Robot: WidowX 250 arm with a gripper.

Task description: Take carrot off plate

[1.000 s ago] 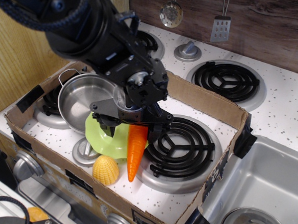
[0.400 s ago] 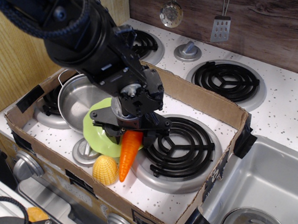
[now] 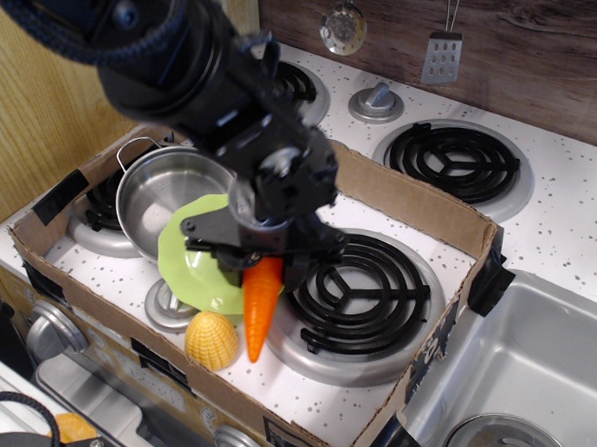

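The orange carrot [image 3: 260, 304] hangs point-down from my black gripper [image 3: 263, 258], which is shut on its upper end; the green stem is hidden by the fingers. The carrot's tip is near the yellow corn and the front right burner's edge. The lime-green plate [image 3: 193, 263] lies just left of the carrot, partly under my gripper and in front of the steel pot. I cannot tell whether the carrot's tip touches the stove top.
A steel pot [image 3: 165, 197] sits behind the plate. A yellow corn [image 3: 211, 340] lies at the plate's front. A cardboard box wall [image 3: 409, 209] rings the area. A black burner [image 3: 360, 292] is to the right, a sink [image 3: 531, 376] further right.
My gripper with the carrot shifted slightly, first left, then back. The carrot swung from tilted to nearly vertical. The plate moved a little left.
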